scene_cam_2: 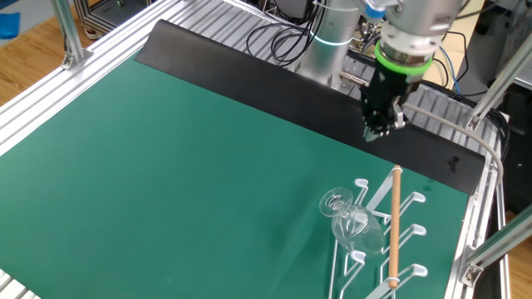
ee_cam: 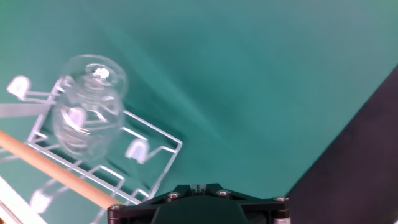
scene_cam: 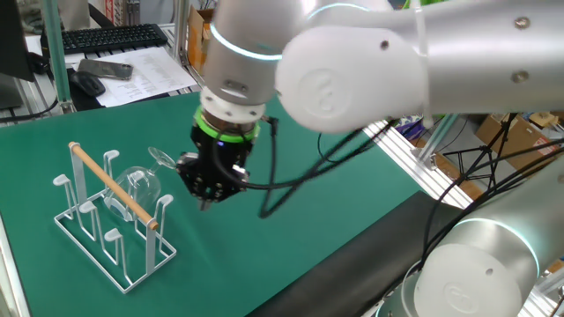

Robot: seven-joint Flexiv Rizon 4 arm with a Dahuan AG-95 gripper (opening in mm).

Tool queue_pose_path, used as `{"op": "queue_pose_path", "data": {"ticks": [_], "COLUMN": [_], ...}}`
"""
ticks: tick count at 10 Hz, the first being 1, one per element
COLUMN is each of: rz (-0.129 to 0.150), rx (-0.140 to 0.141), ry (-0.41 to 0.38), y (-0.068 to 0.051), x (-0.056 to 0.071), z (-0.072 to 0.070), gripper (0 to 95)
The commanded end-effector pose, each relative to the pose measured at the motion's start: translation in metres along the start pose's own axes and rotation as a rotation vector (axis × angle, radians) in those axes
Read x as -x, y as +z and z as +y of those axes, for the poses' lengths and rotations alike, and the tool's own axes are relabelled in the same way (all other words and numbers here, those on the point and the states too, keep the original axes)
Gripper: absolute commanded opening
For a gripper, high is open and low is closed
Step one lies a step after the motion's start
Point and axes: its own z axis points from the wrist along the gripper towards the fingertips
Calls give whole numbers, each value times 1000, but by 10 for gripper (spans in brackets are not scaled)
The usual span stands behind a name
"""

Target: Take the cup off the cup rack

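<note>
The cup (scene_cam: 141,187) is a clear stemmed glass hung on the cup rack (scene_cam: 95,236), tilted, with its round foot toward the gripper. The rack is white wire with a wooden dowel along its top. In the other fixed view the cup (scene_cam_2: 352,224) sits on the left side of the rack (scene_cam_2: 411,231). The hand view shows the cup (ee_cam: 87,106) at the upper left over the rack (ee_cam: 153,155). My gripper (scene_cam: 208,199) hangs just right of the cup's foot, apart from it, with the fingers together and nothing in them. It also shows in the other fixed view (scene_cam_2: 372,131).
A green mat (scene_cam: 291,246) covers the table, with a black strip (scene_cam_2: 249,71) along one edge. A black cable (scene_cam: 291,180) loops from the hand over the mat. A keyboard (scene_cam: 110,37) and papers lie on a desk beyond the mat.
</note>
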Motion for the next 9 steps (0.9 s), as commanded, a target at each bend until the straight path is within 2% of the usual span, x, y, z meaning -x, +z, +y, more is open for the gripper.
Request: {"op": "queue_pose_path", "data": {"ticks": [1, 6, 9], "rz": [-4, -14, -17], "rx": [0, -4, -9], "ry": [-17, 6, -12], "y": [0, 5, 8], "x": [4, 9, 11], "z": [1, 9, 12], "gripper": [0, 0, 0]}}
